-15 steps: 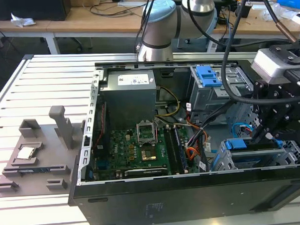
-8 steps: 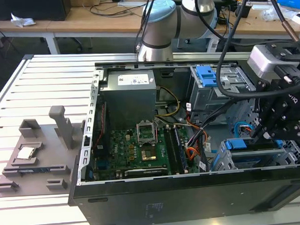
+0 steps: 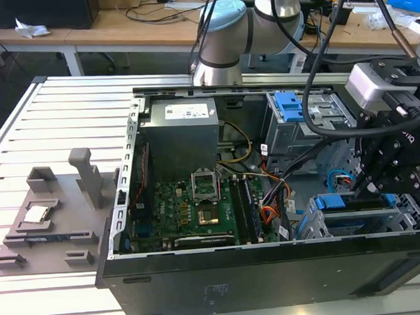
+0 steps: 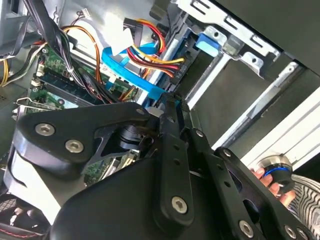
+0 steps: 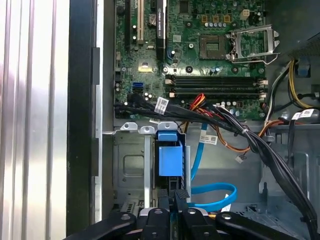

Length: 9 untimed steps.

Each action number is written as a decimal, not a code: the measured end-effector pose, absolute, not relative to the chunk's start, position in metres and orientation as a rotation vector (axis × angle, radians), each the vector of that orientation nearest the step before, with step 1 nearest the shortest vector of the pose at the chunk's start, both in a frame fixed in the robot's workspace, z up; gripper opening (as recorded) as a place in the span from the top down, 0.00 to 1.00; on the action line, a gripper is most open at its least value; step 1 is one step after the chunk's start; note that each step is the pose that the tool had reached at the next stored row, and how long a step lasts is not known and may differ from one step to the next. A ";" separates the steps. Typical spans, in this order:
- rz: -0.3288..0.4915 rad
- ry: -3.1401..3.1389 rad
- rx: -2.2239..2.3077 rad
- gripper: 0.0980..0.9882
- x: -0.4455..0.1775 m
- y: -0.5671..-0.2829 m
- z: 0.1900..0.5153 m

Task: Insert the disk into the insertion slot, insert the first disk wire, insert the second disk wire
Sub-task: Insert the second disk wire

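The arm is bent down over the open case (image 3: 122,224) at the exterior view's right; the gripper (image 3: 370,185) is lowered onto the cage (image 3: 312,226) in the near right corner; the black fingers (image 5: 181,200) are seen drawn close together in the first wrist view, pressed at the end of the disk (image 5: 170,160) — whether it is actually clamped cannot be told; the disk is seated edge-up in the cage, its blue carrier end exposed between the cage's metal walls; the case wall (image 5: 82,125) runs just beside the cage, so little side room is left there; on the other side a blue flat cable (image 5: 212,195) loops near the fingers and a black cable bundle (image 5: 220,117) crosses just past the cage's edge; red-yellow wires (image 4: 150,50) hang near the cage in the second wrist view; the motherboard (image 3: 191,210) lies mid-case — open room above it.
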<state>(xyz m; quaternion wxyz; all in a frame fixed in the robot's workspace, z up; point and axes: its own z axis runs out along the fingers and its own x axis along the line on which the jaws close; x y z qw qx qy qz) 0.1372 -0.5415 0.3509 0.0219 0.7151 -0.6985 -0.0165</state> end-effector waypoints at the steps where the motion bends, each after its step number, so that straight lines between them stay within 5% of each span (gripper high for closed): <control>1: -0.051 -2.156 2.224 0.93 0.137 -0.539 0.350; 9: -0.050 -2.138 2.241 0.93 0.139 -0.537 0.345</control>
